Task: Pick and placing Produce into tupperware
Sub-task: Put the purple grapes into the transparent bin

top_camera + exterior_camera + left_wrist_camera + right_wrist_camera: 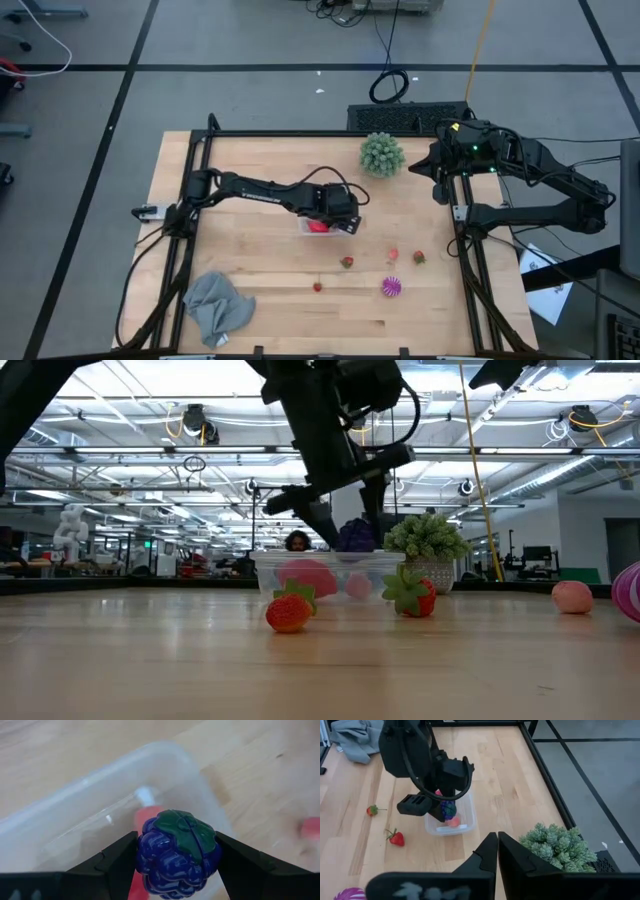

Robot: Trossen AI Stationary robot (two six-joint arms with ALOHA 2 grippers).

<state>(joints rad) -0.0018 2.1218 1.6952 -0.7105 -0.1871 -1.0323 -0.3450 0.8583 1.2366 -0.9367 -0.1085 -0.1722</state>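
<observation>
Your left gripper is clamped on a dark purple blackberry with a green cap, one finger pressed against each side, and it hangs just above the tupperware. From the low view the berry sits at the container's rim level, between the two fingers, over the clear tupperware.

Look into the container: you already have a red piece lying in it, and a smaller pink piece beside that. The right wrist view shows the same pink piece on the container's floor under the gripper, with the blackberry above it.

Outside the tupperware, loose produce lies on the table: two strawberries toward the front edge, a pale pink fruit, another small red piece, and a striped magenta piece. All of them are apart from the container.

A green potted plant stands near the far edge, and a grey cloth lies crumpled at the front left corner.

Your right gripper waits at the far right side of the table, near the potted plant, its fingers pressed together and holding nothing.
</observation>
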